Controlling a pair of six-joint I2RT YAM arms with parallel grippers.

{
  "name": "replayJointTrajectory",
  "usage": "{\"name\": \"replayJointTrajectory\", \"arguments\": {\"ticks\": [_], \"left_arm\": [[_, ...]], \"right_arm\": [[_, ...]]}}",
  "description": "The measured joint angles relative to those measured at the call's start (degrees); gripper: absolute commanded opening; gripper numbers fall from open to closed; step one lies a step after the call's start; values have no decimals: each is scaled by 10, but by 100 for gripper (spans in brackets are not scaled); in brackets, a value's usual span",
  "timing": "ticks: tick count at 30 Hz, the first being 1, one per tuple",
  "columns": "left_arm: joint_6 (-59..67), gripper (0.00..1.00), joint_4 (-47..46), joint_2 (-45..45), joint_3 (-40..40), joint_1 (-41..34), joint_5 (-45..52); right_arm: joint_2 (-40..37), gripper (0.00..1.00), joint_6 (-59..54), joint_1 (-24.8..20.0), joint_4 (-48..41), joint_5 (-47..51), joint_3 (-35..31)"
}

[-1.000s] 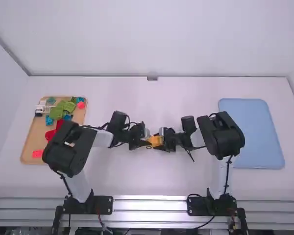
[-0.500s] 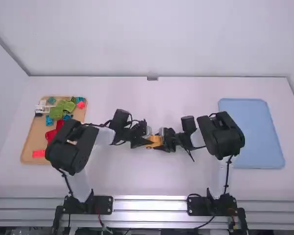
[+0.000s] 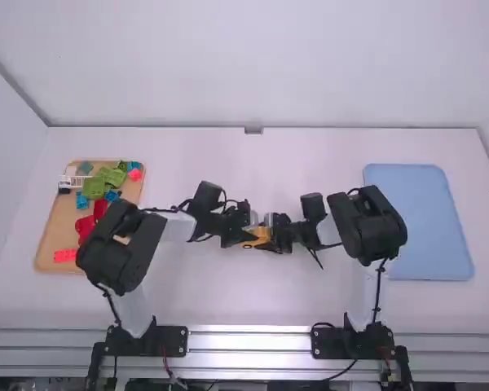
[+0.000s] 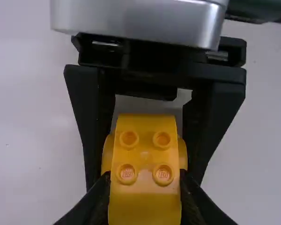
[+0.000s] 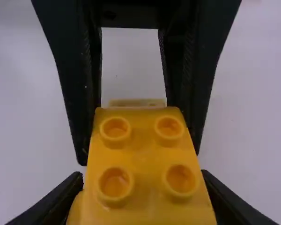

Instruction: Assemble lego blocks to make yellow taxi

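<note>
The yellow taxi block is held above the middle of the table, with my left gripper on its left side and my right gripper on its right. In the left wrist view, my left gripper is shut on the yellow block, its studs facing the camera. My right gripper is shut on the same yellow block in the right wrist view, where the left gripper's dark fingers flank its far end. Whether it is one piece or several joined, I cannot tell.
A wooden tray at the left holds green blocks, red blocks, a white piece and several blue pieces. At the right lies a blue tray. The two grippers are nearly touching each other.
My left arm and gripper have shifted slightly right, towards the right gripper, so the two stand closer around the yellow block. The right arm has stayed still.
</note>
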Motion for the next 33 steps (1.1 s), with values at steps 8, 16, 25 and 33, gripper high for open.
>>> {"name": "replayJointTrajectory", "arguments": {"ticks": [8,16,25,33], "left_arm": [[1,2,-19,-47,-24,0,-41],[1,2,22,-51,-50,2,-38],[1,2,87,-51,-107,80,29],[1,2,140,-44,-114,58,70]], "right_arm": [[0,31,0,2,1,-1,0],[0,31,0,2,1,2,0],[0,31,2,2,3,2,0],[0,31,2,2,5,4,0]]}}
